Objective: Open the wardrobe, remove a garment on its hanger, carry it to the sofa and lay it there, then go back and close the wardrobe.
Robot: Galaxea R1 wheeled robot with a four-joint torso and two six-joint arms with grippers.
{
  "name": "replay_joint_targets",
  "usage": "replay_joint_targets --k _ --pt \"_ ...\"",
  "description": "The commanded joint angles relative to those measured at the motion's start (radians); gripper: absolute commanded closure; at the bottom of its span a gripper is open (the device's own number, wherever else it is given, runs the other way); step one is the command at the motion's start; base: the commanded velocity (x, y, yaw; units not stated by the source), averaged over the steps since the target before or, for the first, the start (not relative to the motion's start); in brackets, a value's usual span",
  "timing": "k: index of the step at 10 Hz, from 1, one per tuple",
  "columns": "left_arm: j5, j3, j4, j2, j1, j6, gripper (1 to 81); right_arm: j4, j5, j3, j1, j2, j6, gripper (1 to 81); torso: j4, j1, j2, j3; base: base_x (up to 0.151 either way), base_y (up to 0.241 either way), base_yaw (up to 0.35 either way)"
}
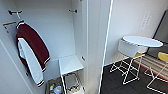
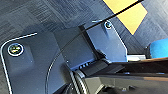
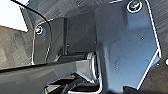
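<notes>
One garment hangs inside open wardrobe (image 1: 75, 32) — dark red jacket (image 1: 32, 47) with white sleeves, on hook at upper left of head view. Black shirt, its hanger: not made out. Small white shelf unit (image 1: 70, 65) on wardrobe floor, box of small items (image 1: 55, 88) beside it. Right of wardrobe — round white table (image 1: 142, 41), wire-legged chair (image 1: 130, 56) just beside it, dark carpet. Blue upholstery (image 2: 158, 48) in left wrist view, possibly sofa. Claw state, both arms: cannot tell.

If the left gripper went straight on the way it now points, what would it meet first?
Most likely the dark carpet floor, which lies beyond the wrist in the left wrist view, with a yellow patch further off. The gripper itself cannot be made out, so its exact line and depth stay uncertain.
</notes>
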Motion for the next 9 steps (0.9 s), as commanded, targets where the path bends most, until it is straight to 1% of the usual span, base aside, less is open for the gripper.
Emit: replay_joint_targets --k 1,2,9 --pt "0.028 0.008 0.011 -0.002 -0.044 0.002 1.0 -0.008 -0.051 0.003 0.029 0.003 0.000 1.0 -0.002 0.001 0.000 0.000 0.000 0.000 0.343" --pt "0.028 0.008 0.009 -0.001 -0.044 0.003 1.0 -0.008 -0.051 0.003 0.029 0.002 0.000 1.0 0.004 0.001 0.000 0.000 0.000 0.000 0.344" --pt "0.030 0.008 0.007 0.001 -0.045 0.002 1.0 -0.008 -0.051 0.003 0.034 0.005 0.000 1.0 0.004 0.001 0.000 0.000 0.000 0.000 0.337"
